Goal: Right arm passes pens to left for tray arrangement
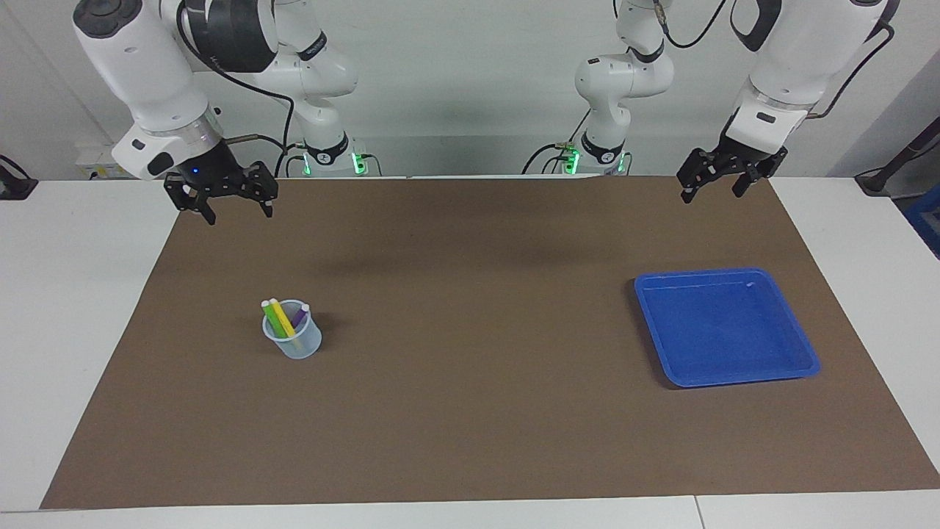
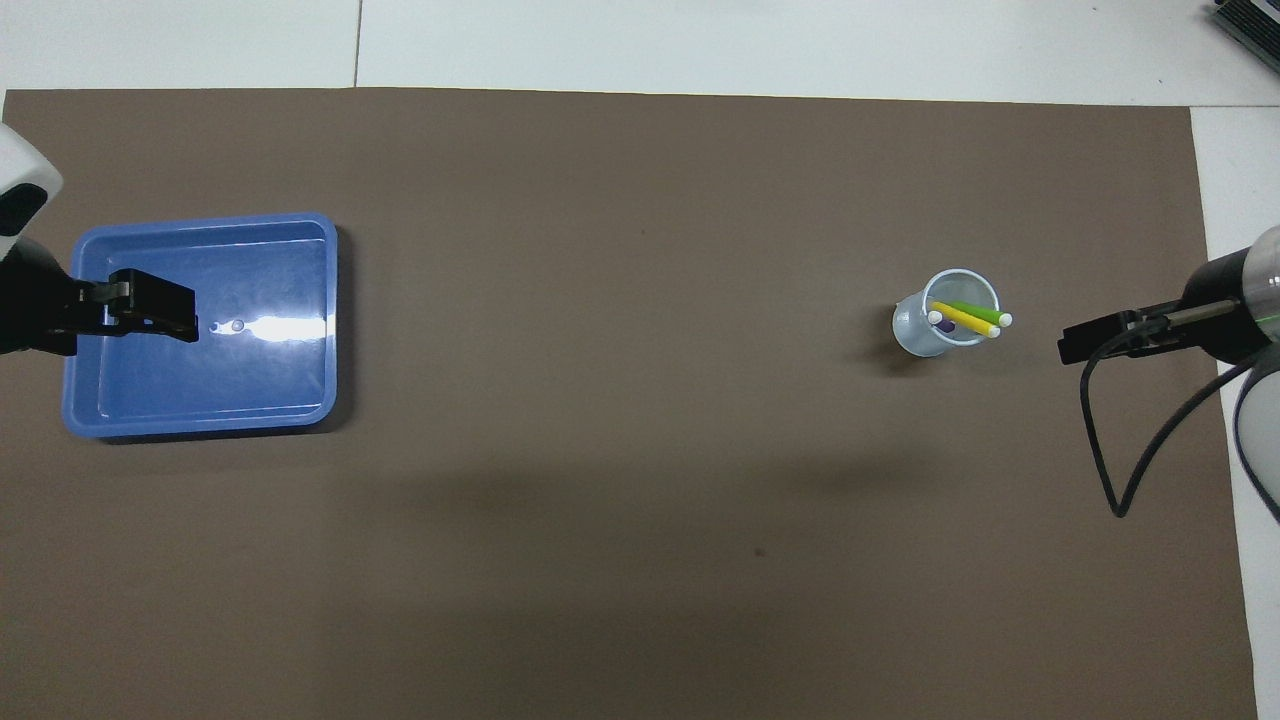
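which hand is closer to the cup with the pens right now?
Right. The right hand hangs open above the mat edge at the cup's end of the table; the left hand hangs open at the tray's end.

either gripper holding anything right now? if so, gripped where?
Nothing is held. The right gripper and the left gripper both hang open and empty. All three pens stand in the cup; the tray holds no pen.

Facing camera looks down from across the table; overhead looks straight down; both share the brown mat (image 1: 470, 411).
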Controlling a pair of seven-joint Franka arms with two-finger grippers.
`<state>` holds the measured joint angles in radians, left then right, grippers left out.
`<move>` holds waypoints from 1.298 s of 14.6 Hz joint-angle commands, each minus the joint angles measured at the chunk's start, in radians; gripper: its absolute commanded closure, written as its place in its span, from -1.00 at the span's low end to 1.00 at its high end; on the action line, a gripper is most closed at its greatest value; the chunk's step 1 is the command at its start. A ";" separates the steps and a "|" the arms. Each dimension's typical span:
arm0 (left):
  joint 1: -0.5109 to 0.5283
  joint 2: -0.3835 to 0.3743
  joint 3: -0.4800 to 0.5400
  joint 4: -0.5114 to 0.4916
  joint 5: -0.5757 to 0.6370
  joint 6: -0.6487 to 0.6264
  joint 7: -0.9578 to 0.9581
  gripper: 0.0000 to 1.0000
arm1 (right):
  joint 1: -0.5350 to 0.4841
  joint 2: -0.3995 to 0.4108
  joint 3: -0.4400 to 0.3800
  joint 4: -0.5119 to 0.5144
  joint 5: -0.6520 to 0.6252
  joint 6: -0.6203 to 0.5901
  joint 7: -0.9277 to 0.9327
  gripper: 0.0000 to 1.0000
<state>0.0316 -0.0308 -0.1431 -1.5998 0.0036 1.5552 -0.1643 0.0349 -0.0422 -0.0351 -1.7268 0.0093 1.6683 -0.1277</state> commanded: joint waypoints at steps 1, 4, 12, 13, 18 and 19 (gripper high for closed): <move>-0.012 -0.015 0.007 -0.019 -0.002 0.019 0.006 -1.00 | 0.002 -0.022 0.012 -0.025 -0.029 -0.002 0.029 -1.00; -0.012 -0.017 0.007 -0.019 -0.002 0.017 0.002 -1.00 | 0.000 -0.021 0.012 -0.023 -0.029 -0.001 0.028 -1.00; -0.025 -0.015 -0.009 -0.017 0.000 0.023 -0.129 -1.00 | 0.000 -0.027 0.012 -0.043 -0.028 0.002 0.028 -1.00; -0.026 -0.015 -0.009 -0.017 0.000 0.031 -0.132 -1.00 | 0.000 -0.048 0.012 -0.078 -0.028 0.028 0.019 -1.00; -0.041 -0.017 -0.010 -0.022 -0.002 0.034 -0.317 -1.00 | 0.000 -0.074 0.012 -0.140 -0.029 0.085 -0.036 -1.00; -0.048 -0.017 -0.010 -0.025 -0.002 0.034 -0.386 -1.00 | 0.000 -0.074 0.012 -0.137 -0.029 0.076 -0.055 -1.00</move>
<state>0.0118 -0.0308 -0.1622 -1.6000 0.0025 1.5707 -0.4426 0.0372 -0.0824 -0.0288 -1.8275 0.0072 1.7311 -0.1459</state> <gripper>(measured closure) 0.000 0.000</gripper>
